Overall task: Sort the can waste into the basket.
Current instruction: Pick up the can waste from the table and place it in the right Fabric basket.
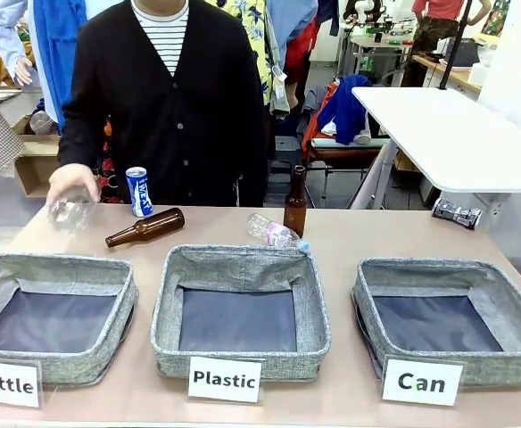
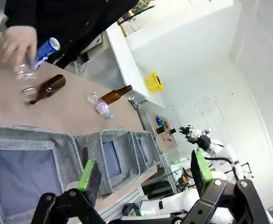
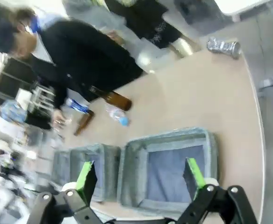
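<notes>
- Grey woven basket (image 1: 425, 267), carded "Can", lies empty at the near right of the worktop (image 1: 368, 236), open-topped for drops.
- Blue-and-white can (image 1: 138, 191) stands far left near the person's hand (image 1: 71, 183); dented can (image 1: 457, 213) lies far right, nearer the basket.
- Left pincer (image 2: 143, 170) and right pincer (image 3: 139, 173) hang with jaws apart, holding nothing.

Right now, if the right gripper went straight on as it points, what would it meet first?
The right gripper would probably meet the bare tabletop beyond the low grey woven-fabric basket carded Can, though depth is unclear.
</notes>
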You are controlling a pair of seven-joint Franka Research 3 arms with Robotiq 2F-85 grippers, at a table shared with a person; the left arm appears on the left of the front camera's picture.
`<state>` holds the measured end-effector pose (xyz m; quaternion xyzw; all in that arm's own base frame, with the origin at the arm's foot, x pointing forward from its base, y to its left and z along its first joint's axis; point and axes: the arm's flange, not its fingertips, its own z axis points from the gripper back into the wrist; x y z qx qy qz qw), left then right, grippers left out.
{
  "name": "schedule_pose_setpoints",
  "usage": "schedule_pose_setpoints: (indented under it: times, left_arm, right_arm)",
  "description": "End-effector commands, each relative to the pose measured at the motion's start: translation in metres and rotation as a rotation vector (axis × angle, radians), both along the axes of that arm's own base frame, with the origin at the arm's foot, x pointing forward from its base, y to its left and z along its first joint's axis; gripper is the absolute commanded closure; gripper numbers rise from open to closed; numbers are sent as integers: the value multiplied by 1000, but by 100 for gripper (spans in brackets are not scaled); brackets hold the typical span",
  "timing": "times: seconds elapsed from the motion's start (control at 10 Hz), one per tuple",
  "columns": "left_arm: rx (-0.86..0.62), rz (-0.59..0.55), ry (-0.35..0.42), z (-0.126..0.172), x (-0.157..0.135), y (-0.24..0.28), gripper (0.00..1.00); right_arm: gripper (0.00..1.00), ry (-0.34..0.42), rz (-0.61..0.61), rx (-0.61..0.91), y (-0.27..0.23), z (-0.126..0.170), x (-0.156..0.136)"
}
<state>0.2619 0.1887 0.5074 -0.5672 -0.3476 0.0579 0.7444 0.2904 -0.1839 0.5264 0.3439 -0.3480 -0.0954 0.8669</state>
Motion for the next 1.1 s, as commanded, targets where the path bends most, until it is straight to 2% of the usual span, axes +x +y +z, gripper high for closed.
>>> schedule_pose_setpoints:
  times: [0.0,0.1,0.2,0.3,0.4,0.5,0.6,0.7,1.0]
  left_arm:
    - [-3,-3,-32,2,2,1,0]
    - [-3,-3,-32,2,2,1,0]
    - [-3,-3,-32,2,2,1,0]
    - [-3,-3,-32,2,2,1,0]
    - [-3,-3,-32,2,2,1,0]
    - [-3,-3,-32,2,2,1,0]
    - [-3,-3,-32,2,2,1,0]
    - [-3,-3,-32,2,2,1,0]
    - [-3,-3,-32,2,2,1,0]
  right_arm:
    - [0,119,133,-355,22,2,86]
    - [0,181,182,-504,34,-2,124]
    - [0,227,161,-666,42,-7,152]
    - [0,242,139,-793,50,-13,171]
    - [0,242,186,-851,57,-17,189]
    - [0,188,233,-880,60,-23,200]
    - [0,256,247,-750,63,-20,186]
    - [0,224,218,-836,61,-32,201]
    - [0,236,232,-835,62,-31,201]
